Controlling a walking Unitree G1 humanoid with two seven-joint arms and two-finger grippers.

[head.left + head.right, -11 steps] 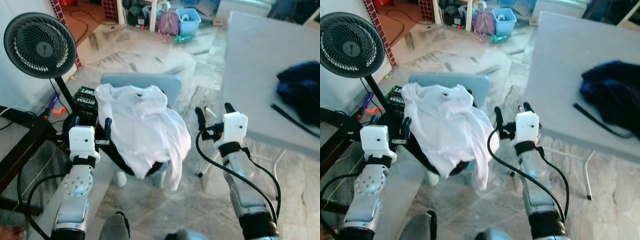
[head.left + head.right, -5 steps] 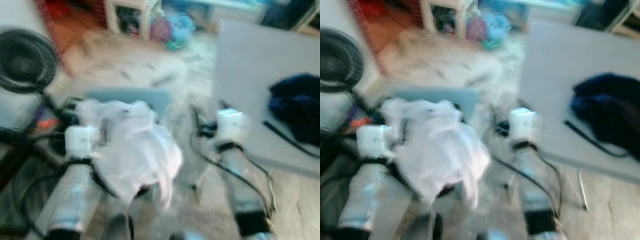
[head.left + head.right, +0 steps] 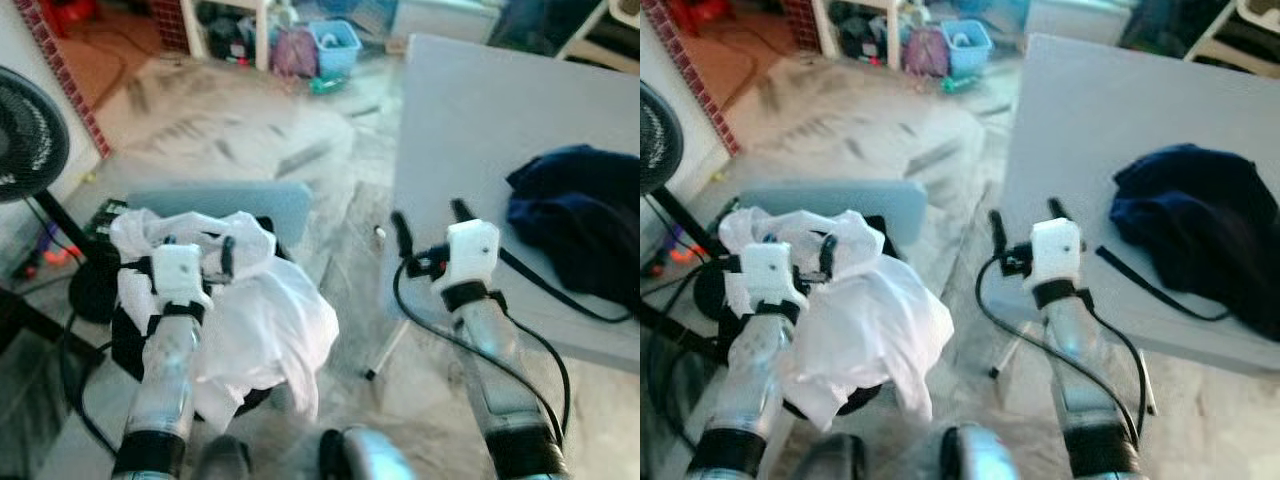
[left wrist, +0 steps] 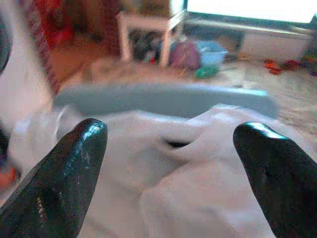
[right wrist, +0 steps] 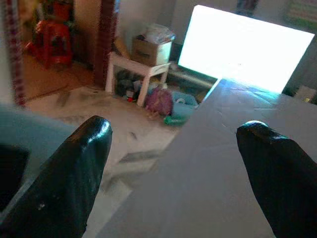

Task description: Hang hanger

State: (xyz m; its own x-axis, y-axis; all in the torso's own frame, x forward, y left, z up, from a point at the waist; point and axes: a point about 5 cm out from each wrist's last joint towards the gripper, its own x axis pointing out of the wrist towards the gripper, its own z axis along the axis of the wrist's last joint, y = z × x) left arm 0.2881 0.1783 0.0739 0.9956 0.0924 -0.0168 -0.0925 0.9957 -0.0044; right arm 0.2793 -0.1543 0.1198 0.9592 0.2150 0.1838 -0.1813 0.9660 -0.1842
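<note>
Left eye view is catching a black fan (image 3: pixel 22 135) sitting way over on the left edge, with a red brick wall corner (image 3: pixel 62 68) running up behind it. Next to that, the left tool (image 3: pixel 195 257) is hovering right over a crumpled white shirt (image 3: pixel 265 320) that's lying draped on a light blue chair (image 3: pixel 225 200). Its two black fingers (image 4: pixel 67 173) are standing wide apart and aren't gripping anything; in the left wrist view the shirt is sitting just past the fingertips, with the chair's back rail behind it.

Moving toward the middle, the marble-looking floor (image 3: pixel 250 120) is stretching back to a pile of clutter, where a blue bin (image 3: pixel 336 45) and a purple bag (image 3: pixel 295 52) are sitting by a white stool.

Right of centre, the right tool (image 3: pixel 430 222) is hanging at the near-left edge of the grey table (image 3: pixel 470 110), fingers spread open too and holding nothing. In the right wrist view it's looking along the tabletop toward a bright window.

Far right, a dark blue garment (image 3: pixel 580 225) is lying bunched up on the table, and the thin black hanger (image 3: pixel 545 285) is poking out from under it toward the right tool, lying flat on the tabletop, close to the tool but not touching it.
</note>
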